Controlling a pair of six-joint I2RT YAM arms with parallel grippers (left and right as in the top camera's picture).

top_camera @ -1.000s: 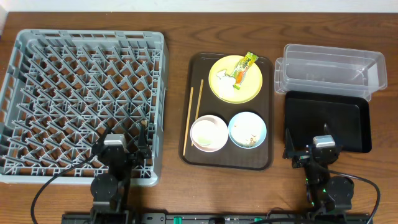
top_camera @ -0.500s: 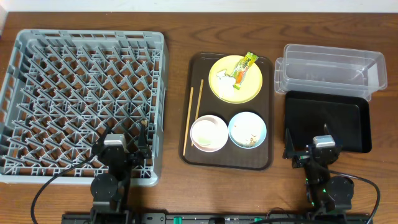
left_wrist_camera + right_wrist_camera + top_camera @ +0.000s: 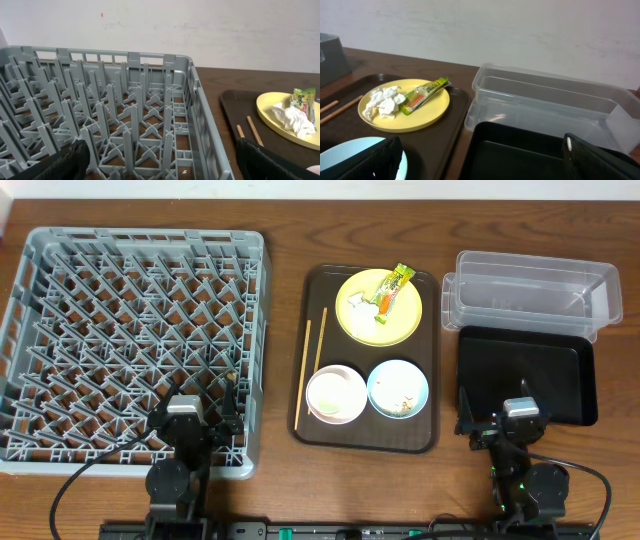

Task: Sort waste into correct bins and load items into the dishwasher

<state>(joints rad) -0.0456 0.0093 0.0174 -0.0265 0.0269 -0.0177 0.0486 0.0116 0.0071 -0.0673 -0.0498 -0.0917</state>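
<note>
A brown tray [image 3: 425, 442] holds a yellow plate [image 3: 398, 328] with a crumpled tissue [image 3: 360, 299] and a green wrapper [image 3: 392, 288], a white bowl [image 3: 336, 394], a light blue bowl [image 3: 398, 388] and two chopsticks [image 3: 304, 370]. The grey dish rack [image 3: 130, 340] stands at the left. A clear bin [image 3: 530, 288] and a black bin [image 3: 525, 370] stand at the right. My left gripper [image 3: 193, 425] is open and empty at the rack's near edge. My right gripper [image 3: 500, 423] is open and empty at the black bin's near edge. The plate [image 3: 432, 107] and wrapper [image 3: 426, 90] show in the right wrist view.
The rack's upright pegs [image 3: 130, 125] fill the left wrist view, with the tray's edge [image 3: 230, 105] to the right. Bare wooden table [image 3: 285, 240] lies between rack, tray and bins. A wall stands behind the table.
</note>
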